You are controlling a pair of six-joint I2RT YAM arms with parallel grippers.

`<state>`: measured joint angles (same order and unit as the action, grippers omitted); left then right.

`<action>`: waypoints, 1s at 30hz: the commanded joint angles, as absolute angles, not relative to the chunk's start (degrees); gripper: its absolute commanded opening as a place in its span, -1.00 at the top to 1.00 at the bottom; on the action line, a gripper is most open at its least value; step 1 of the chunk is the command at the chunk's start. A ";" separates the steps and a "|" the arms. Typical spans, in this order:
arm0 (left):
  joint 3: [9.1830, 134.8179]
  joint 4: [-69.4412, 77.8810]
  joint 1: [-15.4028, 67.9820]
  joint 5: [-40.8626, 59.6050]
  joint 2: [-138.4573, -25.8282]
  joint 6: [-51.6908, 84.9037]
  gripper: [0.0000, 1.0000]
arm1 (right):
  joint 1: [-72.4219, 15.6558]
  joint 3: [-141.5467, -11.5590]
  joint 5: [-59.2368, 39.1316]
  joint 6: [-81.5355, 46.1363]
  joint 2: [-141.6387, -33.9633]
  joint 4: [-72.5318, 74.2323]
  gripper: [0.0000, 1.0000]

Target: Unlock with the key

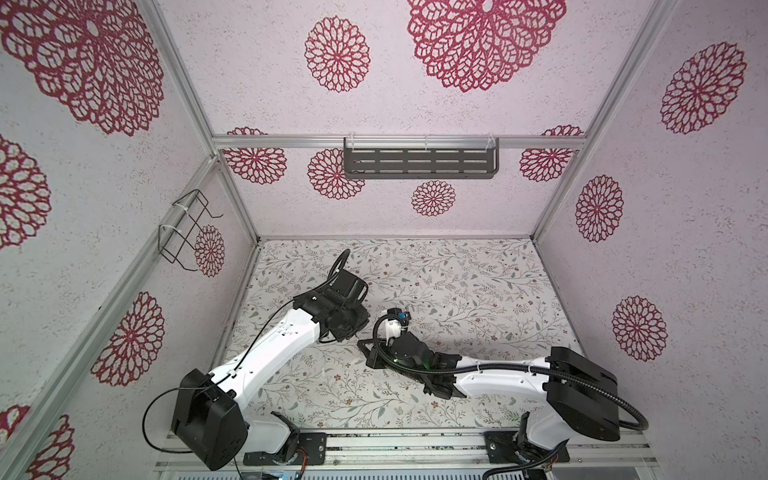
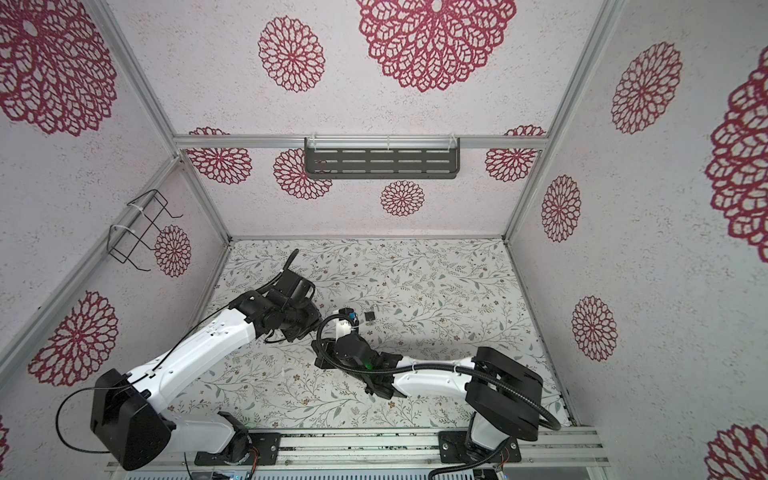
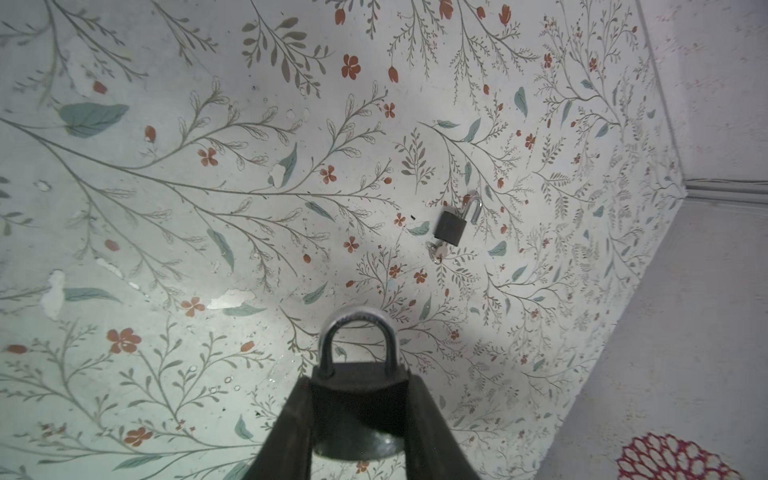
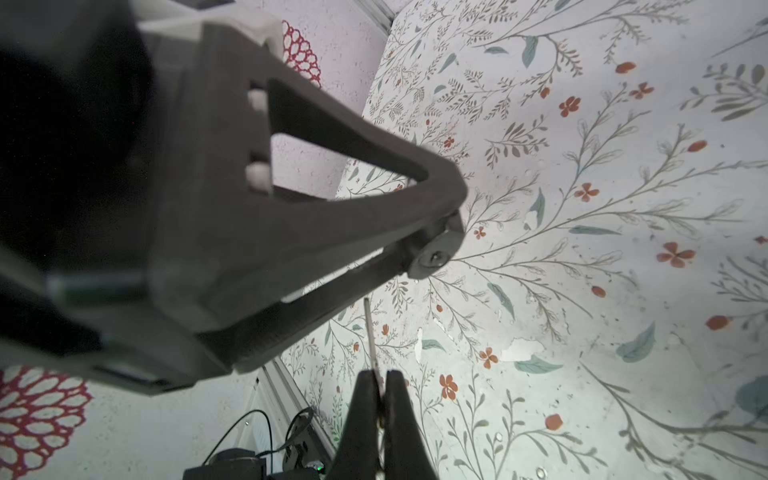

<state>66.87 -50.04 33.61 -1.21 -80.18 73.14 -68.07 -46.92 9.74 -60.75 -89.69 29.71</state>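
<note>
My left gripper [image 3: 359,382] is shut on a dark padlock [image 3: 358,328], gripping its body from both sides; its silver shackle is closed and sticks out past the fingertips. In the right wrist view the same padlock's [image 4: 436,249] round keyhole end shows at the tip of the left gripper's fingers [image 4: 291,216]. My right gripper [image 4: 380,376] is shut on the key [image 4: 370,336]. The thin blade points up toward the left fingers, and its tip is short of the keyhole. In both top views the two grippers [image 1: 353,332] [image 2: 318,353] meet over the table's left middle.
A second small padlock [image 3: 451,227] [image 2: 369,316] lies on the floral table [image 1: 457,291] with its shackle open and a key [image 3: 436,252] in its base. A black slotted shelf [image 1: 419,162] hangs on the back wall, a wire basket [image 1: 185,232] on the left wall.
</note>
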 commanded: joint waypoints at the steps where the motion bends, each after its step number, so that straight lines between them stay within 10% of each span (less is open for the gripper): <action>1: 69.29 -53.94 34.49 -4.53 -81.42 69.24 1.00 | -66.71 -45.05 9.82 -64.75 -88.89 33.63 1.00; 30: 70.66 -53.74 35.14 -7.65 -82.35 71.47 1.00 | -65.83 -44.47 10.79 -68.07 -92.38 44.63 1.00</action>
